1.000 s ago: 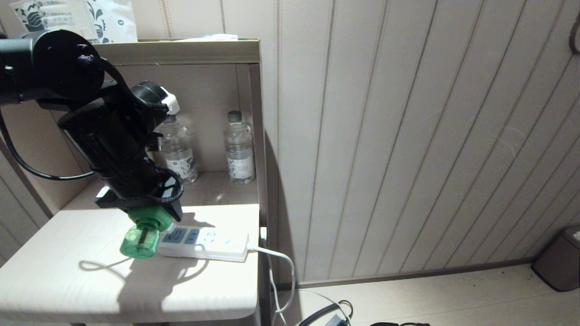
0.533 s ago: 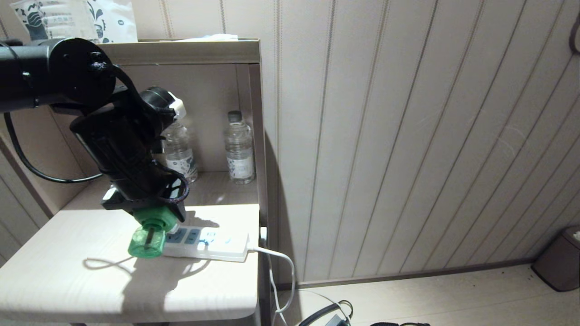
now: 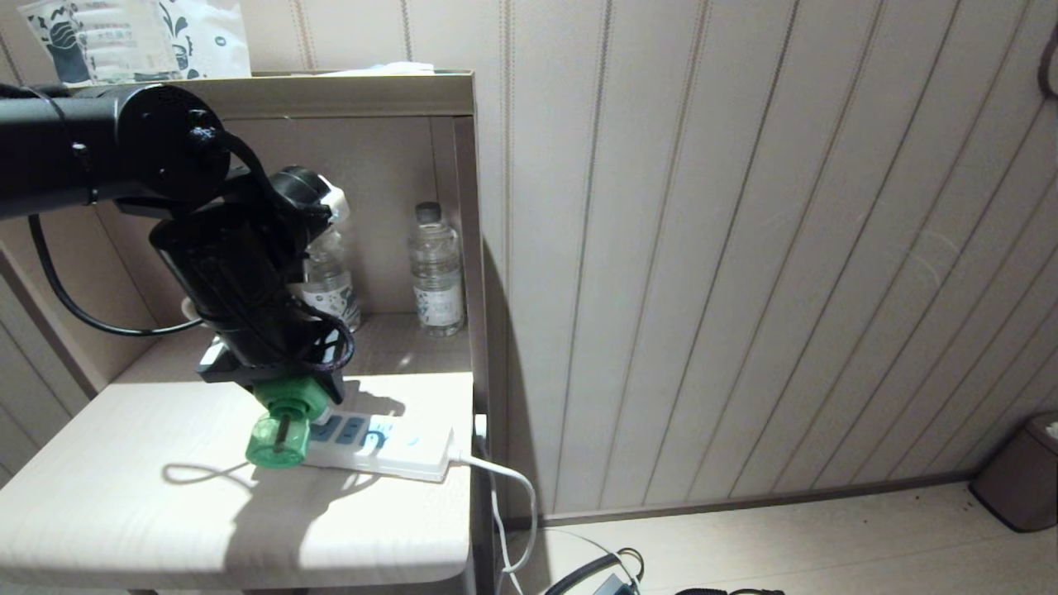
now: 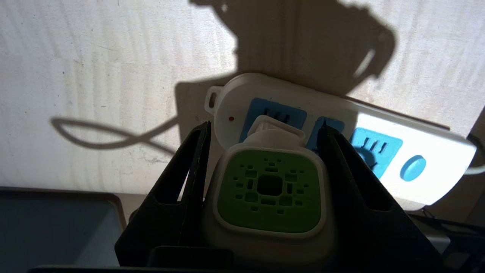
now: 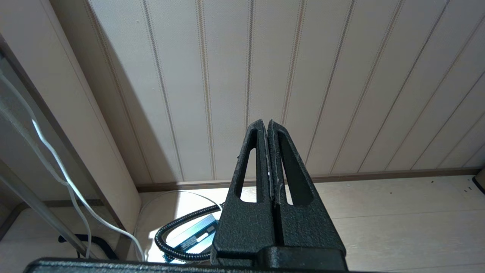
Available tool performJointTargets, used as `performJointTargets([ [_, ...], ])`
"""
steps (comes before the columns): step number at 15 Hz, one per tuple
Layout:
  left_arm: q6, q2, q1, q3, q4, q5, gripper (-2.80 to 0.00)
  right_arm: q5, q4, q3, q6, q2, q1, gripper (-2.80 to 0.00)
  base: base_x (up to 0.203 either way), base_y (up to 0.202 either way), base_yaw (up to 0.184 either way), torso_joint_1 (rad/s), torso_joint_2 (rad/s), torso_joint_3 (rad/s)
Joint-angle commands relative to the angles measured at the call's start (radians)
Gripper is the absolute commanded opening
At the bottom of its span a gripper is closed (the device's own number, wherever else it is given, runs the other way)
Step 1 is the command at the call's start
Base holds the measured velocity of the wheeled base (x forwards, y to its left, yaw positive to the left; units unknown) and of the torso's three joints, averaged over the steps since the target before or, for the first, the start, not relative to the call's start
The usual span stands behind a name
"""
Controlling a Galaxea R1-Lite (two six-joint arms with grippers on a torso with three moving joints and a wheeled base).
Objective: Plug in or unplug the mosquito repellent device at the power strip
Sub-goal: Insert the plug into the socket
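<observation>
My left gripper (image 3: 289,395) points down over the white table (image 3: 116,504), shut on the mosquito repellent device (image 3: 279,434). Its translucent green bottle sticks out below the fingers. In the left wrist view the white-and-green cap (image 4: 269,189) sits between both black fingers (image 4: 197,159), and its plug end hangs over the first blue socket at the free end of the power strip (image 4: 382,151). The prongs are hidden, so I cannot tell whether they touch the socket. The white power strip (image 3: 397,442) lies flat near the table's right edge. My right gripper (image 5: 266,123) is shut on nothing, held well above the floor, pointing toward the wall.
Two clear water bottles (image 3: 329,281) (image 3: 436,268) stand on the shelf behind the strip. The strip's white cord (image 3: 508,479) drops off the table's right edge to the floor. A panelled wall rises on the right, and a dark bin (image 3: 1021,483) stands at the far right.
My left arm has carried the device to the right, from beside the strip's free end to over its first socket. The right arm has not moved.
</observation>
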Motion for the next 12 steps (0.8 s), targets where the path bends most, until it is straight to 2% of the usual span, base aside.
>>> performJointTargets([
  [1, 0.000, 0.009, -0.003, -0.001, 0.006, 0.001, -2.80, 0.000, 0.000, 0.000, 0.000, 0.000, 0.001, -2.80, 0.000, 0.000, 0.000, 0.000, 0.00, 0.000],
  [4, 0.003, 0.045, -0.005, -0.001, -0.010, 0.003, -2.80, 0.000, 0.000, 0.000, 0.000, 0.000, 0.000, -2.80, 0.000, 0.000, 0.000, 0.000, 0.00, 0.000],
  [9, 0.031, 0.095, -0.008, -0.004, -0.055, 0.070, -2.80, 0.000, 0.000, 0.000, 0.000, 0.000, 0.000, -2.80, 0.000, 0.000, 0.000, 0.000, 0.00, 0.000],
  [12, 0.037, 0.103, -0.008, -0.004, -0.071, 0.078, -2.80, 0.000, 0.000, 0.000, 0.000, 0.000, 0.000, -2.80, 0.000, 0.000, 0.000, 0.000, 0.00, 0.000],
])
